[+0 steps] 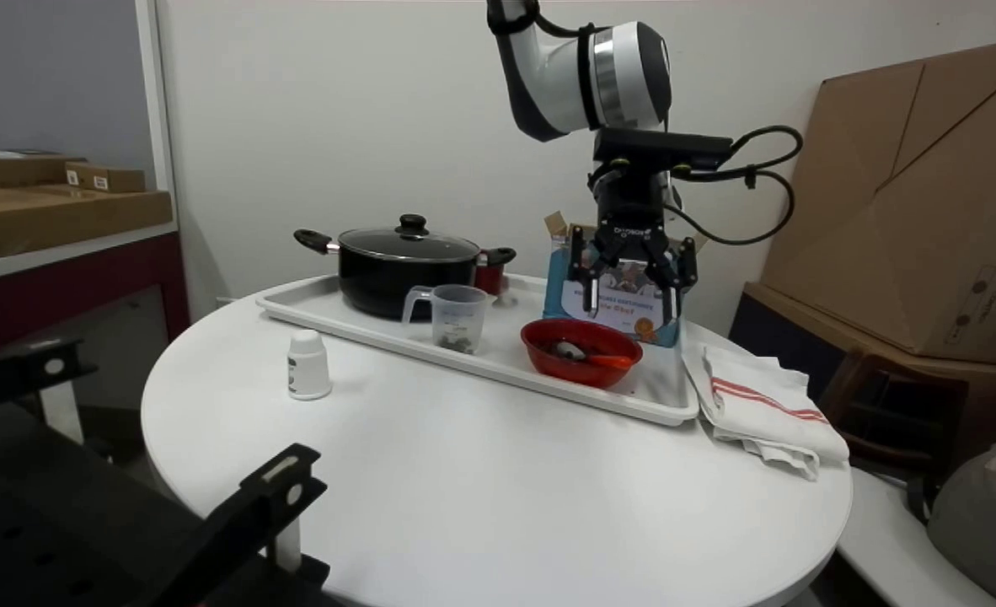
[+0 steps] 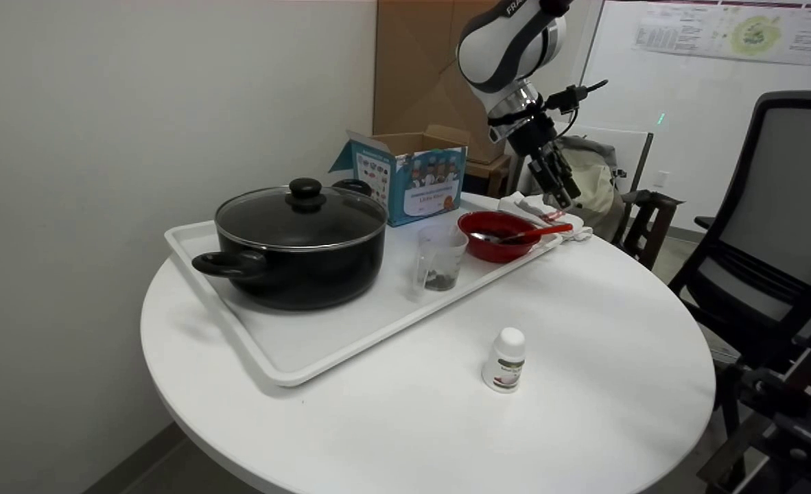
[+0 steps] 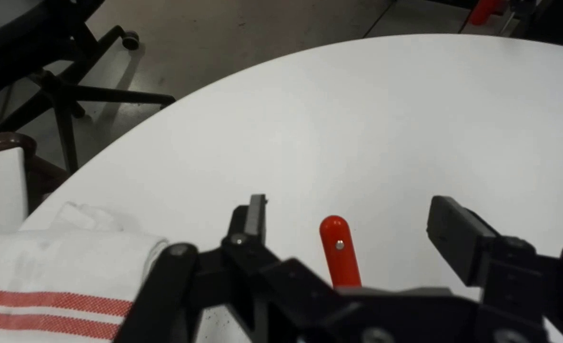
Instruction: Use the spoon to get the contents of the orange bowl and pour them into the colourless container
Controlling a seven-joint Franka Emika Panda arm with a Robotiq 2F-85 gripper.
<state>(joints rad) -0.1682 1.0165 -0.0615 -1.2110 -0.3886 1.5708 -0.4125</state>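
Note:
The red-orange bowl (image 1: 559, 367) rests on the tray in both exterior views. Leaning in it is the spoon (image 2: 547, 230), its metal end inside and its red handle sticking out over the rim. What else the bowl holds is hard to make out. A clear cup with a handle, the colourless container (image 1: 461, 314), stands on the same tray with some dark bits at its bottom. My gripper (image 1: 631, 303) hangs above the bowl, fingers wide apart. In the wrist view the spoon's handle (image 3: 342, 262) shows between the spread jaws, touching neither finger.
A black lidded pot (image 2: 302, 261) and a blue open box (image 2: 429, 182) share the white tray (image 1: 506, 369). Beside the tray lies a folded white towel (image 1: 759, 396) with red stripes. A small white bottle (image 1: 307, 367) stands on the round table.

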